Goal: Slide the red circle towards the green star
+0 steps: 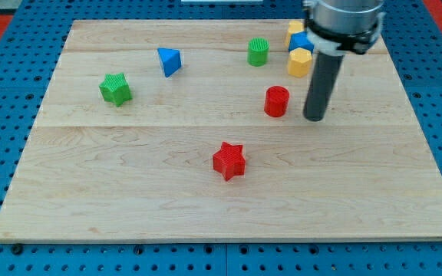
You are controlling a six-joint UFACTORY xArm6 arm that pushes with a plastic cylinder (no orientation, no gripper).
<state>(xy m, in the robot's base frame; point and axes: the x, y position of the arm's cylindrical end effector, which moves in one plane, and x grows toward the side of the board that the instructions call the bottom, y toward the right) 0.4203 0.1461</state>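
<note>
The red circle (276, 101) sits mid-table with the rod's tip (314, 119) just at its 3 o'clock (no hand fitted, so nothing to open or clamp), and if it's nudged off-centre it'd probably get squirted away from the green star (115, 89) at 9 o'clock.

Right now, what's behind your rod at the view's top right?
Behind the arm, a blue block sits between two yellow blocks: one toward the view's bottom, one toward the top. The arm covers the right parts of the blue and far yellow ones, so their shapes are unclear. My tip is right of the red circle.
</note>
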